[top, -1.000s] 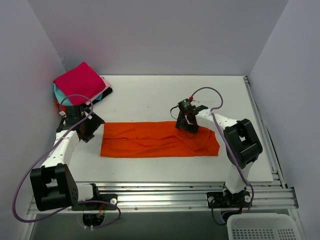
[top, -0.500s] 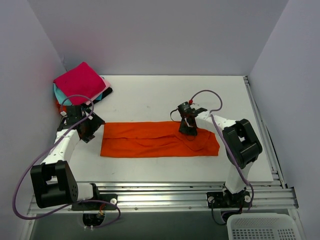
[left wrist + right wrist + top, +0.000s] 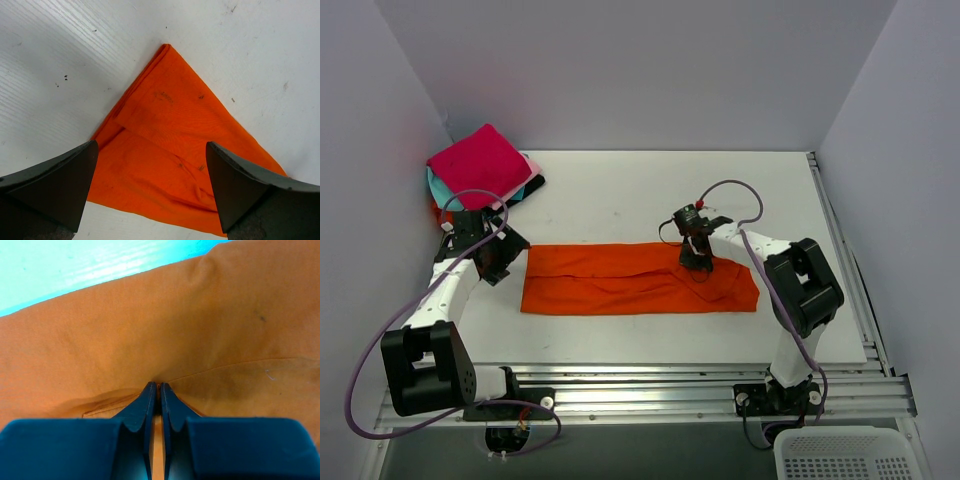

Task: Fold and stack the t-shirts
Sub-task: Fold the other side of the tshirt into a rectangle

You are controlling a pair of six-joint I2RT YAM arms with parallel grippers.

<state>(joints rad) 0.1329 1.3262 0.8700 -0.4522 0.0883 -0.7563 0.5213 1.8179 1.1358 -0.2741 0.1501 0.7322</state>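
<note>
A large bright orange t-shirt (image 3: 610, 280) lies folded into a long strip across the middle of the table. My right gripper (image 3: 696, 262) presses down near the strip's far edge, right of centre. In the right wrist view it (image 3: 159, 386) is shut, with a pinch of the orange cloth (image 3: 200, 315) between the tips. My left gripper (image 3: 503, 262) hovers open just off the strip's left end. The left wrist view shows its wide jaws (image 3: 151, 150) above the shirt's corner (image 3: 170, 120). A stack of folded t-shirts, magenta (image 3: 478, 163) on top, sits at the far left corner.
Teal (image 3: 435, 186) and black (image 3: 531, 187) edges stick out under the magenta shirt. A white basket (image 3: 845, 455) stands below the table's near right corner. Metal rails run along the near edge (image 3: 670, 385) and the right edge (image 3: 840, 230). Walls close in on three sides.
My right gripper dropped a little onto the orange shirt and closed from open to shut on the cloth. The left arm stayed almost still, open.
</note>
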